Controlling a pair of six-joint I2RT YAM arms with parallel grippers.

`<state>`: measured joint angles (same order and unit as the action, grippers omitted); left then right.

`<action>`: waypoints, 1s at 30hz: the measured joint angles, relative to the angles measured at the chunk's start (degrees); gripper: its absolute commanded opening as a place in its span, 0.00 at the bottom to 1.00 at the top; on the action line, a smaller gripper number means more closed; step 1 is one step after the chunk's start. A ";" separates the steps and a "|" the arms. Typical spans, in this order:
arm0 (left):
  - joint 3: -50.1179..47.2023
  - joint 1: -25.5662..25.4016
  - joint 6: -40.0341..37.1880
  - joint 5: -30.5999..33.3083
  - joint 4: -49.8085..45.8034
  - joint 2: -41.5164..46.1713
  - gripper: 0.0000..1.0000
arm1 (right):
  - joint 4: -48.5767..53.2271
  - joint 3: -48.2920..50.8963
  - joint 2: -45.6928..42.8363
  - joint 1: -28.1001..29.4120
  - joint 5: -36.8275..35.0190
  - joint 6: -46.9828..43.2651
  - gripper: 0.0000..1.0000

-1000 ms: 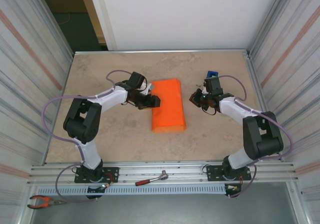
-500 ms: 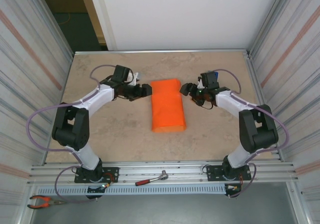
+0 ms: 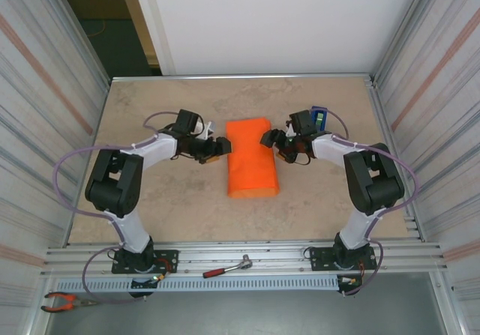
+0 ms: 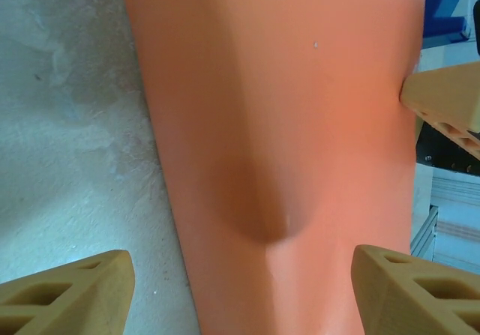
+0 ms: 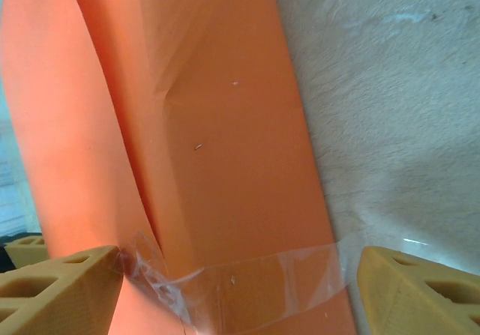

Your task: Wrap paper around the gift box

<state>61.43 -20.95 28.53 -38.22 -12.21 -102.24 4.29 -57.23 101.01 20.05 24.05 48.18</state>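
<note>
From above, the paper [image 3: 251,159] lies folded mid-desk [image 3: 150,200], hiding what it covers; the left hand [image 3: 220,148] and right hand [image 3: 268,139] flank it. Left wrist: fingers [image 4: 67,290] spread wide, paper between. Right wrist: fingers apart over the paper, clear tape [image 5: 262,275] faint.

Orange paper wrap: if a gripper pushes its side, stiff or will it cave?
Likely caves first: the paper shows a soft dent in the left wrist view, suggesting slack and hollow spots underneath. Its surface looks smooth, so a grip may slip. The clear tape looks wrinkled and partly lifted in the right wrist view; tugging nearby might peel it.
</note>
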 measured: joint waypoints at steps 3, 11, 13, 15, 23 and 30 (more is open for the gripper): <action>0.55 -0.68 -0.02 -0.37 0.37 -2.32 0.73 | -1.22 0.00 0.98 0.26 0.76 0.98 0.81; 1.38 -1.25 -0.33 -1.88 0.57 -4.39 0.70 | -3.96 -0.42 2.03 2.08 1.92 3.93 0.77; 1.38 -1.25 -0.50 -2.27 0.55 -4.50 0.70 | -4.22 -0.48 2.05 2.95 1.70 4.35 0.77; 1.38 -1.25 -0.87 -2.47 0.55 -4.50 0.69 | -4.22 -0.85 2.05 3.85 1.49 4.94 0.76; 1.38 -0.96 -0.90 -2.73 0.37 -4.50 0.68 | -3.87 -1.53 1.99 4.68 -0.20 5.49 0.70; 1.38 -0.70 -0.90 -3.06 0.48 -4.50 0.67 | -9.14 1.55 0.44 4.31 0.07 8.70 0.61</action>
<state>62.81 -21.65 27.64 -41.28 -11.73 -106.74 -4.84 -55.68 101.45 24.36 24.12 56.88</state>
